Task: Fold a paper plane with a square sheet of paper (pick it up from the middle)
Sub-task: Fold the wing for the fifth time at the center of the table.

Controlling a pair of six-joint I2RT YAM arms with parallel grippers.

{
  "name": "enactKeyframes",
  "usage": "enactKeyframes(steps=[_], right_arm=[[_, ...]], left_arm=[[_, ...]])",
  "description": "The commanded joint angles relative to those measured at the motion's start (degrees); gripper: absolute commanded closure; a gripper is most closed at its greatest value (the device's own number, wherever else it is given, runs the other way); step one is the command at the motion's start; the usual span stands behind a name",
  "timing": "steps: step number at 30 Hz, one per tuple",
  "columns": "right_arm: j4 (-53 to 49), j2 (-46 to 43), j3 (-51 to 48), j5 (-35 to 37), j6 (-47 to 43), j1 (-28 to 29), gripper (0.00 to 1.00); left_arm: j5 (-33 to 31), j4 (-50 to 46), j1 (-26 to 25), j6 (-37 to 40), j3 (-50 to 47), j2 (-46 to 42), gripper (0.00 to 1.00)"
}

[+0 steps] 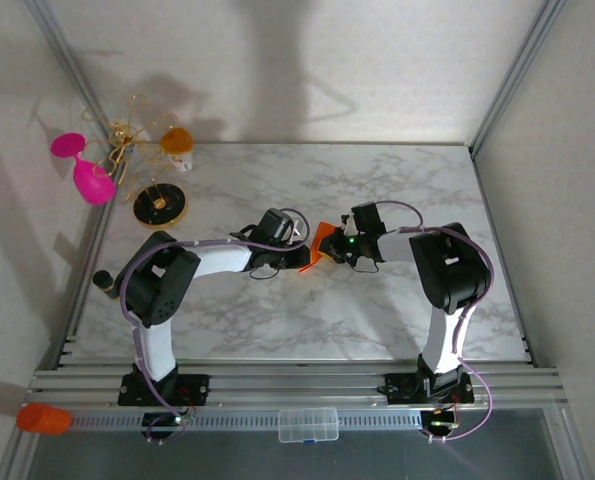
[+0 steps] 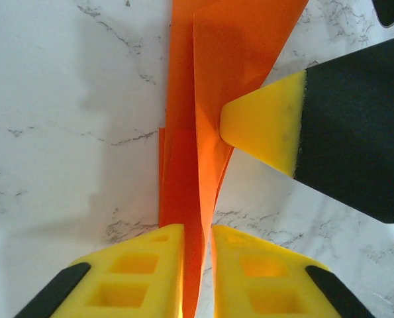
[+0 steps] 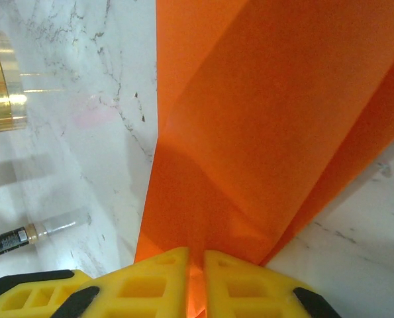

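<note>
Left wrist view has the left fingers (image 2: 144,265) pinching the folded orange paper (image 2: 203,99) over the desk (image 2: 51,132); right fingers (image 3: 157,285) are part open at it. Opposing pulls could tear it or skew its creases.

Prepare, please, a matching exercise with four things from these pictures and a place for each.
Things:
1. paper
2. goblet
3. cylinder
4. box

Places:
a. near left corner
b. middle of the table
c. far left corner
d. near edge, in the middle

Pairs: 1-b, 2-c, 3-a, 4-d
</note>
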Motion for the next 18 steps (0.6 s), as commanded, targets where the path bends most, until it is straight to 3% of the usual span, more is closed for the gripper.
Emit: enactKeyframes(steps=[1, 18], right_arm=[[-1.39, 5.47, -0.15, 6.50, -2.32, 0.97, 0.85], [-2.50, 5.96, 0.49, 6.66, -2.29, 1.15, 0.85]], left_arm=[[1.09, -1.07, 0.41, -0.26, -0.30, 1.24, 0.83], [0.56, -2.01, -0.20, -0.11, -0.55, 3.31, 0.84]])
